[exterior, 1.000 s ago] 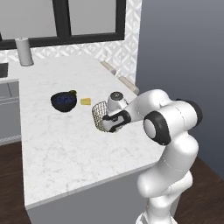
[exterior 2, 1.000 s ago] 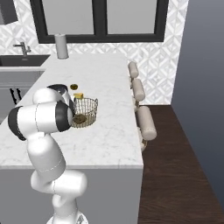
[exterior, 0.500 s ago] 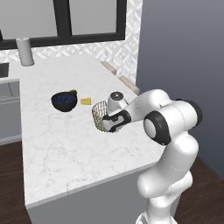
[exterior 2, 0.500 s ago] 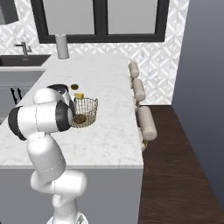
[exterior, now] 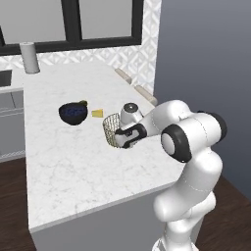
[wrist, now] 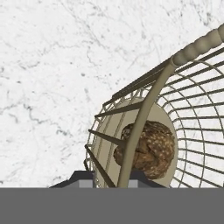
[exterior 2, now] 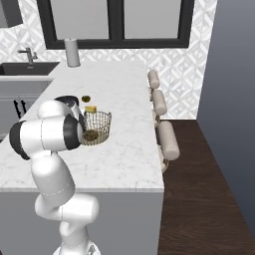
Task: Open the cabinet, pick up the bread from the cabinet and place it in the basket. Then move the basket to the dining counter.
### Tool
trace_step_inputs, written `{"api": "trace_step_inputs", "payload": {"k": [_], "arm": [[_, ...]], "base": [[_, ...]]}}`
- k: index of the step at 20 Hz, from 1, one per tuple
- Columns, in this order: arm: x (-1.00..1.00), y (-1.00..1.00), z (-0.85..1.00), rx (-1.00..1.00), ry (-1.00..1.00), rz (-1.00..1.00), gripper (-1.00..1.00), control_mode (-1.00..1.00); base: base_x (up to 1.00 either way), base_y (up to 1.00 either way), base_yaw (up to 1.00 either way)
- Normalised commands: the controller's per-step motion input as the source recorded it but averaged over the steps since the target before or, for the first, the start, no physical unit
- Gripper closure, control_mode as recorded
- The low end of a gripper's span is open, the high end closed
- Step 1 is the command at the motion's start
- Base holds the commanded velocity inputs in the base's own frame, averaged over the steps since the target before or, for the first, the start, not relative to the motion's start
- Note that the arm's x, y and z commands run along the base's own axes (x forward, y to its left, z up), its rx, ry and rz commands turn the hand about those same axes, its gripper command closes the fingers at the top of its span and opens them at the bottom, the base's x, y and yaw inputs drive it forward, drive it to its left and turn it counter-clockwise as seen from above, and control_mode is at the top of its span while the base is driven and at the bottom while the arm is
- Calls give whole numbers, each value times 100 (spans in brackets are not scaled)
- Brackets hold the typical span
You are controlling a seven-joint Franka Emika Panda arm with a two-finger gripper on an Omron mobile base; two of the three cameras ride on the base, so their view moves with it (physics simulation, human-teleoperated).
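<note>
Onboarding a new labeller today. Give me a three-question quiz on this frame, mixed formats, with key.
1. True or false: the small brown bread lump lies inside the round gold-tan wire-mesh basket.
2. Multiple choice: what sits beside the dark blue bowl on the white marble dining counter? A) a yellow wedge B) a red mug C) a green bottle
3. Fill in: the claw grips the basket at its ___.

Key: 1 true; 2 A; 3 wall, with a wire of the mesh between the fingertips in the hand view.
</note>
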Motion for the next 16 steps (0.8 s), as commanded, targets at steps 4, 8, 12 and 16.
{"api": "trace_step_inputs", "payload": {"k": [4,8,12,16], "arm": [[0,0,0,0,0,0,100,100],[0,0,0,0,0,0,100,-100],[-3,0,16,0,0,0,100,-100],[-42,0,71,3,-3,-14,100,-100]], "base": [[0,0,0],[0,0,0],[0,0,0],[0,0,0]]}}
